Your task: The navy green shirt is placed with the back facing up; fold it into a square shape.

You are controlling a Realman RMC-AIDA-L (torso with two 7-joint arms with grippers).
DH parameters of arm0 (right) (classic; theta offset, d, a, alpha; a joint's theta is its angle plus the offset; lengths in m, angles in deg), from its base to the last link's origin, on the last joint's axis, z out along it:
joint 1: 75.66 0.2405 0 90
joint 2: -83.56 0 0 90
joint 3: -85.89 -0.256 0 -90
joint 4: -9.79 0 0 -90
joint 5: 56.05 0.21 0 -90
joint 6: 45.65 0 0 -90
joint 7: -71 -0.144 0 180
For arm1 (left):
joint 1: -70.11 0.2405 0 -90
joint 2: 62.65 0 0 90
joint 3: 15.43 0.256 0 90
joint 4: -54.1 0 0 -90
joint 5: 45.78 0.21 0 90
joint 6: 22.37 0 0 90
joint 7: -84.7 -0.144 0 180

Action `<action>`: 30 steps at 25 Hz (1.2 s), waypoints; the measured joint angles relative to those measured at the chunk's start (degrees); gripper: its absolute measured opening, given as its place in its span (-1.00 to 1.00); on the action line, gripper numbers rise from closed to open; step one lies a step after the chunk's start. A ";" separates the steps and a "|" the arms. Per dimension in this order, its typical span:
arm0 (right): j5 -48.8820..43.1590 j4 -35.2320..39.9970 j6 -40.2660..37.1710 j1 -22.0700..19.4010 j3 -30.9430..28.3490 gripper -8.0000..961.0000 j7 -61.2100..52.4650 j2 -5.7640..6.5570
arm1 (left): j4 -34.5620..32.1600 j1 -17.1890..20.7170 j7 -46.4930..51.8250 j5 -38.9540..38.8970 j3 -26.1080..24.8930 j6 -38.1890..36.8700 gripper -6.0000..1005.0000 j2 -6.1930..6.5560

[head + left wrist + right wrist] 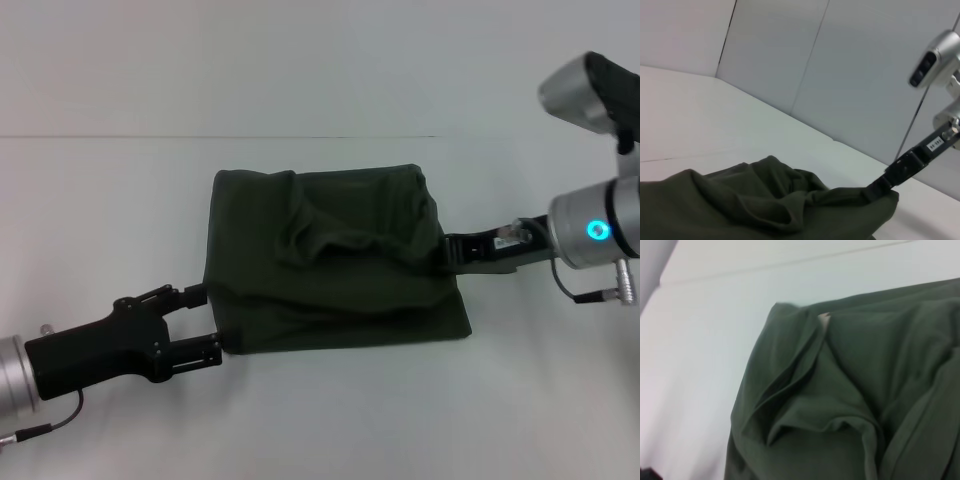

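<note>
Left fingers: two black fingers (205,322) of the left gripper (208,322) stand apart, one above the other in the head view, with their tips at the shirt's left edge. No cloth lies between them.
Right fingers: the right gripper (447,254) has its tips buried in the cloth at the shirt's right edge. They are nearly shut, pinching the fabric.
Navy green shirt (335,258): lies between the two grippers on the white table (320,420), already folded into a rough square, dark olive all over, no lettering showing.
Shirt surface: the top layer is rumpled. A ridge of bunched cloth runs from near the far left corner toward the right fingers, with a pocket-like sag in the middle.
Shirt edges: the edge by the left fingers is fairly straight. The near edge juts out as a flatter lower layer beyond the upper one, ending in a corner just below the right fingers.
Left wrist view: the shirt (765,200) fills the foreground in soft folds, and the right gripper's black finger (890,177) meets its far corner.
Right wrist view: overlapping layers of the shirt (850,400), one fold curling open, a tiny pale patch at a seam near the far edge.
</note>
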 joint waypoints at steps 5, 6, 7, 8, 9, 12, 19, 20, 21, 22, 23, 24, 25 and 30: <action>5.09 -4.66 1.04 -2.01 -6.27 -0.94 5.50 0.12 | 0.06 0.04 -0.01 0.00 -0.01 0.00 0.77 0.04; 5.85 -5.86 1.35 -2.12 -7.49 -0.94 6.71 0.12 | 0.07 0.05 -0.01 0.00 -0.01 0.00 0.77 0.08; 6.30 -6.97 1.55 -2.19 -8.53 -0.94 7.61 0.12 | 0.08 0.05 -0.01 0.00 -0.01 0.00 0.77 0.08; 6.51 -8.37 1.97 -2.21 -9.75 -0.94 8.56 0.12 | 0.08 0.05 -0.01 0.00 -0.01 0.00 0.77 0.09; 6.53 -9.41 2.27 -2.22 -10.66 -0.94 9.23 0.12 | 0.08 0.05 -0.01 0.00 -0.01 0.00 0.77 0.09; 6.58 -12.66 2.91 -2.21 -13.68 -0.94 11.41 0.16 | 0.05 0.06 -0.01 0.00 -0.01 0.02 0.77 0.09; 6.86 -17.35 4.82 -2.07 -18.65 -0.94 15.33 0.20 | 0.10 0.06 -0.32 0.00 -0.01 0.66 0.77 0.03; 7.21 -17.77 5.40 -2.26 -19.01 -0.94 15.99 0.20 | 0.12 0.03 -0.34 0.00 -0.01 0.66 0.77 0.03; 7.21 -17.77 5.40 -2.26 -19.01 -0.94 15.99 0.20 | 0.14 -0.02 -0.35 0.00 0.00 0.67 0.77 0.02; 7.45 -17.89 5.61 -2.36 -19.08 -0.94 16.20 0.20 | 0.16 -0.04 -0.35 0.00 0.02 0.67 0.77 0.01; 7.72 -18.03 5.85 -2.46 -19.13 -0.94 16.42 0.20 | 0.18 -0.07 -0.35 0.00 0.04 0.68 0.77 0.00; 7.91 -18.18 6.05 -2.57 -19.17 -0.94 16.60 0.22 | 0.18 -0.06 -0.37 -0.01 0.04 0.69 0.77 0.00; 8.07 -18.30 6.28 -2.63 -19.18 -0.94 16.72 0.24 | 0.18 -0.05 -0.39 0.00 0.05 0.69 0.77 0.00; 9.24 -19.04 6.38 -2.98 -19.98 -0.94 18.43 0.30 | 0.14 0.03 -0.44 0.00 0.09 0.71 0.77 0.00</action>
